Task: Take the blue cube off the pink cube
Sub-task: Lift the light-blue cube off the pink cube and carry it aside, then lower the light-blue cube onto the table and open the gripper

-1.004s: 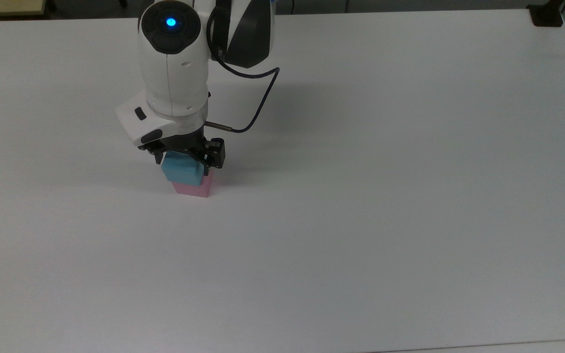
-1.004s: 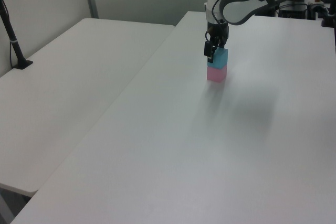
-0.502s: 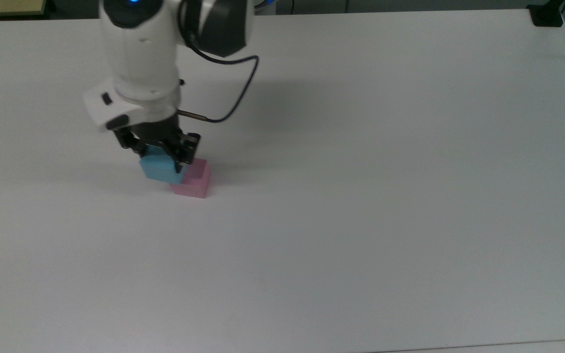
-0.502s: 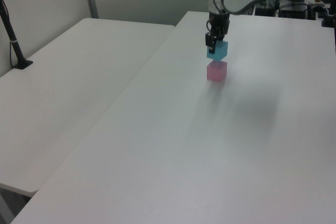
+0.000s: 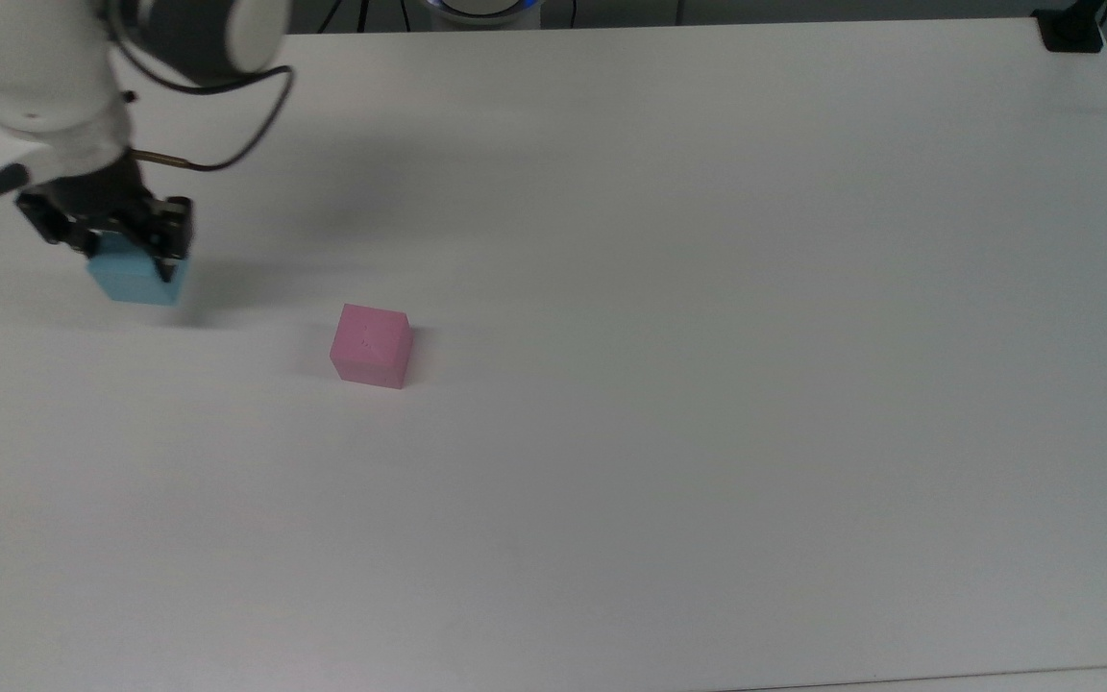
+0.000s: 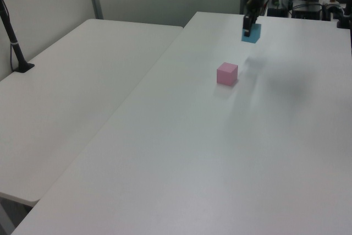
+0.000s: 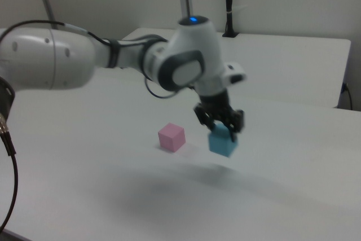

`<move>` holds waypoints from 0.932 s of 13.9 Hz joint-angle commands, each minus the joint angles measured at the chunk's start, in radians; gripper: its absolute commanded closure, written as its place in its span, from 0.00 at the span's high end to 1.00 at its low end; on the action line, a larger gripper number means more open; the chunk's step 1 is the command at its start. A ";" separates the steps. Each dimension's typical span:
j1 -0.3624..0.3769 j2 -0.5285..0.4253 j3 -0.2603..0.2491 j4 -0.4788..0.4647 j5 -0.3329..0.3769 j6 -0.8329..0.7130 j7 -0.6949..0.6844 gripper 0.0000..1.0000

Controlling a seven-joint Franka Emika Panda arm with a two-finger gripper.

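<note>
The pink cube (image 5: 372,345) now sits bare on the table (image 5: 707,384), while far off at the top view's left the gripper (image 5: 111,245), fingers pinching the blue cube (image 5: 134,279), has carried it clear, leaving only set-down

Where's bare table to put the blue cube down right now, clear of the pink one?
The gripper holds the blue cube near the table's left edge in the top view. Bare patches: between it and the pink cube, and the whole stretch from the pink cube to the top view's right. Nowhere is crowded.
</note>
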 commanded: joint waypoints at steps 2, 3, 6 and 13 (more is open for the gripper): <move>-0.023 0.115 -0.039 -0.009 0.079 0.140 -0.129 0.30; -0.023 0.154 -0.038 -0.007 0.079 0.169 -0.125 0.30; -0.023 0.196 -0.032 -0.004 0.094 0.205 -0.122 0.58; -0.009 -0.039 -0.027 -0.036 0.088 0.086 0.085 1.00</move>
